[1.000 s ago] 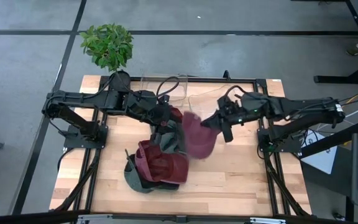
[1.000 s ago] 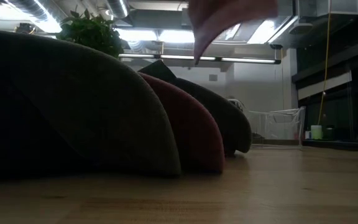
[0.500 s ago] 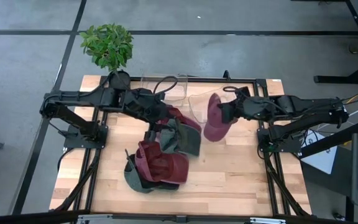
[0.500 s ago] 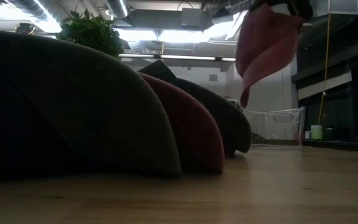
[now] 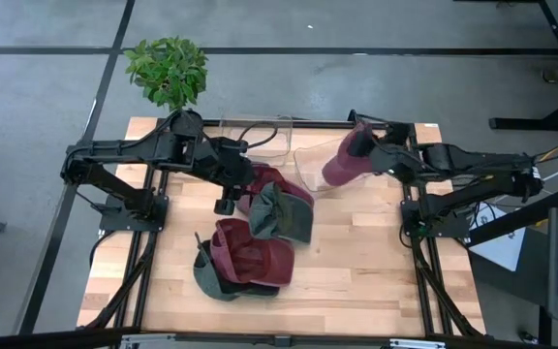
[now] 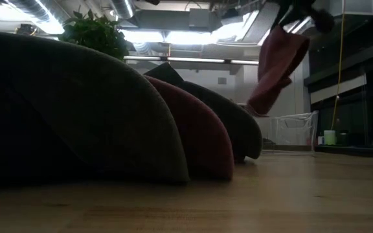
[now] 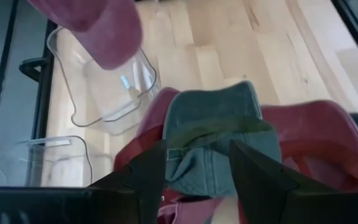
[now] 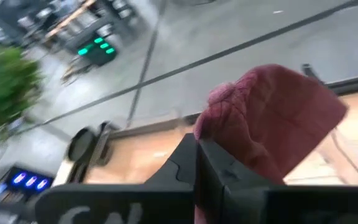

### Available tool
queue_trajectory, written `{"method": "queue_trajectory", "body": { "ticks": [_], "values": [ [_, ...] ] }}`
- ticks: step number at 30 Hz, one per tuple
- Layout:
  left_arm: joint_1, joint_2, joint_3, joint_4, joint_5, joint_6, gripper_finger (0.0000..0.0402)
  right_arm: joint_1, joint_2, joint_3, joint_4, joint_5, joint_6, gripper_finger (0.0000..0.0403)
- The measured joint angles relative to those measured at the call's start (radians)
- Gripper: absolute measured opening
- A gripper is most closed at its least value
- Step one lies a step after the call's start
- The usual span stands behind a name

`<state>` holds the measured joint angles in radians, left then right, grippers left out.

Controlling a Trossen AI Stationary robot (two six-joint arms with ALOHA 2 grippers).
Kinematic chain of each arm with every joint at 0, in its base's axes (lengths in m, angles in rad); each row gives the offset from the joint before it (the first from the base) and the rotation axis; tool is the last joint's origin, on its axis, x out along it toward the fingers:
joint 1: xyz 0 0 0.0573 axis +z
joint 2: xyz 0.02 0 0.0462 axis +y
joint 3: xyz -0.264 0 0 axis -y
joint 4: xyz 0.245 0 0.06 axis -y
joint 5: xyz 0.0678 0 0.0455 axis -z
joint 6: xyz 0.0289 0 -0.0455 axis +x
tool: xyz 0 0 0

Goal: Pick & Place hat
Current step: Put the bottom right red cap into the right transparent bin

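Over the far right of the table, the right gripper is clamped tight on a maroon hat, which dangles in the air above a clear plastic bin. A second clear bin sits just to its left along the far edge, so that's two bins. On the wood, count the hats: a dark green cap lying over a red one mid-table, and nearer, a maroon cap stacked on another dark green one, which makes four down and one aloft. The left gripper hangs just left of the middle pair, fingers parted and gripping nothing; its arm reaches in from the left edge, bent at the elbow. The right arm stretches in high from the right. The left wrist view alone shows the green cap framed between its open fingers. From table height, the caps are mere dark humps, the carried hat swinging high. A potted plant stands beyond the far left corner.
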<state>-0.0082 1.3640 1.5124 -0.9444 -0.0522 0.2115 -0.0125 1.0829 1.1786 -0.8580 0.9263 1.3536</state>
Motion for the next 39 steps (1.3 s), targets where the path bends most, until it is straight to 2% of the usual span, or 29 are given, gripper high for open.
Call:
{"method": "queue_trajectory", "body": {
  "ticks": [8,16,24,30,36,39],
  "values": [
    [0.0,0.0,0.0,-0.01,0.0,0.022,0.0166,-0.122,0.173,0.0,0.095,-0.004,0.059,0.0002],
    [0.0,0.0,0.0,-0.01,0.0,0.014,0.0166,-0.186,0.335,-0.001,0.154,-0.008,0.171,0.0002],
    [-0.005,0.0,0.0,-0.01,0.0,-0.017,0.0162,-0.218,0.415,-0.001,0.114,-0.206,0.167,0.0003],
    [-0.005,0.0,0.0,-0.01,0.0,-0.019,0.0164,-0.172,0.384,-0.001,0.113,-0.257,0.011,0.0027],
    [-0.005,0.0,0.0,-0.01,0.0,-0.019,0.0159,-0.158,0.331,-0.001,0.112,-0.302,-0.16,0.0076],
    [-0.005,0.0,0.0,-0.009,0.0,-0.029,0.016,-0.159,0.305,-0.001,0.112,-0.372,-0.286,0.0105]
  ]
}}
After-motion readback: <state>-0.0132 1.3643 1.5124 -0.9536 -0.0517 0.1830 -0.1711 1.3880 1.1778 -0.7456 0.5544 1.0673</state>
